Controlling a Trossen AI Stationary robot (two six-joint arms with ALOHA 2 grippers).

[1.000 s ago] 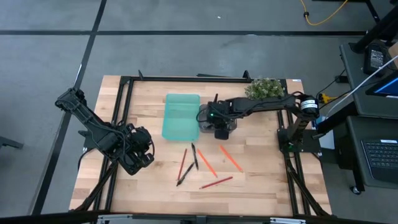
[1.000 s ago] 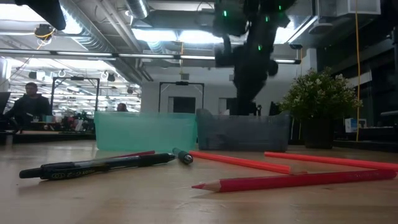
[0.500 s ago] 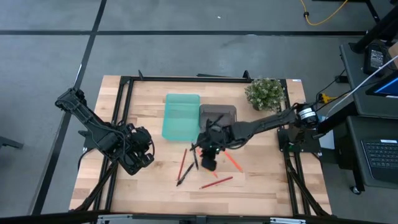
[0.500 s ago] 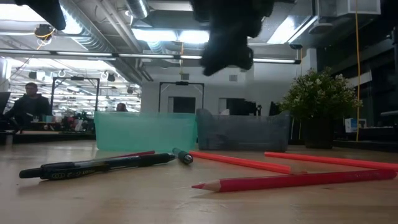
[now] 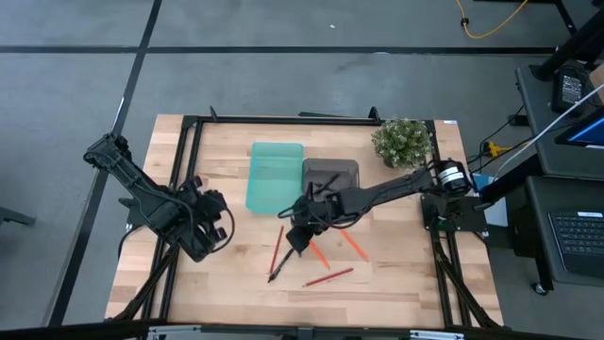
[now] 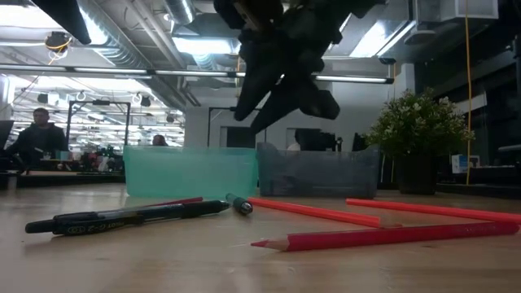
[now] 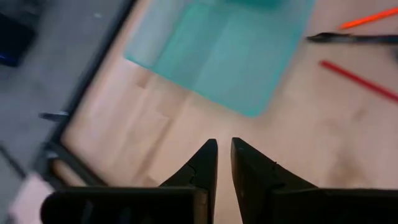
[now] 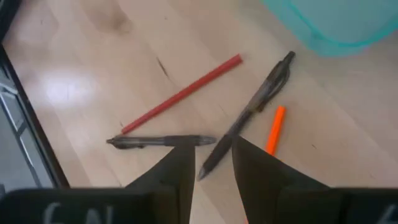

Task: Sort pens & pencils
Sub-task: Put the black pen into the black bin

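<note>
Several pens and pencils lie flat on the wooden table near its middle. There are two black pens [image 8: 249, 115] [image 8: 161, 142], a red pencil [image 8: 180, 93], orange pencils [image 5: 351, 244] [image 5: 316, 252] and another red pencil [image 5: 328, 276]. My right gripper [image 8: 212, 149] hangs open above the black pens, well clear of them [image 6: 273, 89], pointing down at a slant. My left gripper [image 7: 222, 146] is at the table's left [image 5: 219, 225]. It is raised, open by a narrow gap, and points toward the teal tray [image 7: 230, 56].
The teal tray [image 5: 274, 177] and a grey tray [image 5: 330, 173] stand side by side behind the pens. A potted plant [image 5: 401, 140] is at the far right. A black frame [image 5: 283, 118] rims the table. Bare wood lies at the near edge and at the left.
My right gripper has swung from over the grey tray toward the table's near edge and left. It has rolled its wrist on the way and now hangs over the pens. My left gripper has rolled a little in place. The pens and pencils have not moved.
</note>
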